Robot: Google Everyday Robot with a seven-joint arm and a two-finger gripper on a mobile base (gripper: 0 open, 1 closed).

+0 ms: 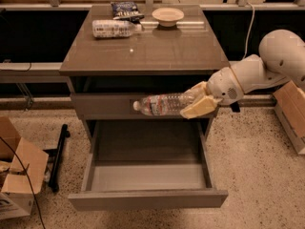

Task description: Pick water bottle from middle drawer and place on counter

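Note:
The water bottle (162, 104) is small, clear and ribbed. It lies sideways in the air, pale cap to the left, in front of the closed drawer front. My gripper (198, 102) comes in from the right and is shut on the bottle's base end. The bottle hangs below the counter's front edge and above the open middle drawer (147, 178), whose grey tray holds nothing. The counter (152, 51) is the glossy grey-brown top of the cabinet, above and behind the gripper.
At the back of the counter lie a larger white-labelled bottle (114, 28), a dark snack bag (125, 9) and a pale bowl (167, 16). Cardboard boxes stand on the floor at left (19, 175) and right (290, 113). A black bar (57, 156) lies left of the drawer.

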